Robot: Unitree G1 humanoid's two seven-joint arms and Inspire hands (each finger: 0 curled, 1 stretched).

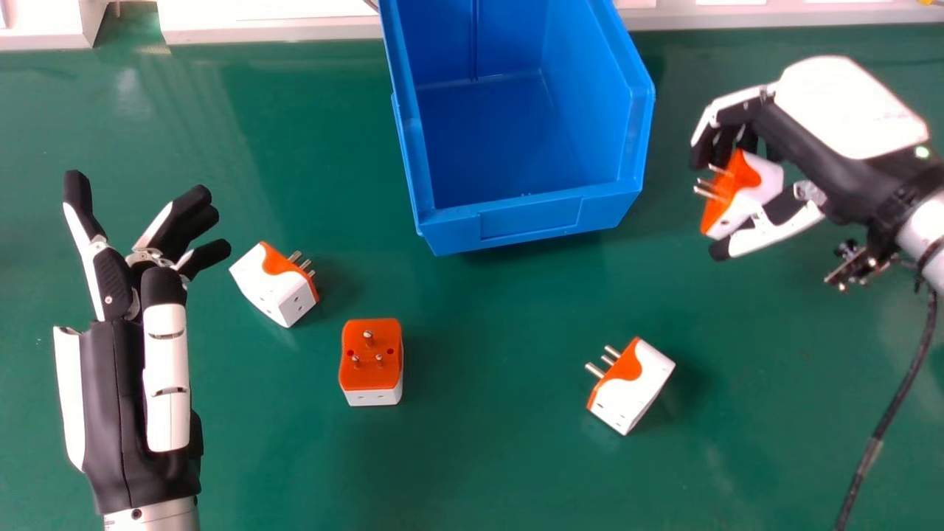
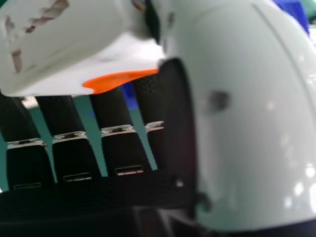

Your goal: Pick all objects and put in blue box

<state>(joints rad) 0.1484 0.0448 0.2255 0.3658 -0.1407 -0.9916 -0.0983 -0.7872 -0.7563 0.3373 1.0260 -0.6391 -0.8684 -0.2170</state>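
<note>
And it's the right hand (image 1: 833, 110) with the catch: its fingers are bent round one side of the held plug (image 1: 754, 181), thumb on the other. That plug is up off the desk (image 1: 479, 457), just right of the box (image 1: 531, 217), which sits at the desk's far edge. Over on the left side of the desk, the left hand (image 1: 114, 284) is spread wide, nothing in it!

Three to fetch: the left plug (image 1: 273, 284), the middle plug (image 1: 371, 361) with its pins up, and the right plug (image 1: 634, 383), pins angled towards the left edge. These look like light, stiff plastic, no squashing them, but those smooth sides could slide or twist in a loose grip. The pins would make a poor handle, narrow and liable to snag; go for the broad white sides, thumb opposite fingers, pins clear. Unlikely to shatter, though a low drop into the box would be kinder!
</note>
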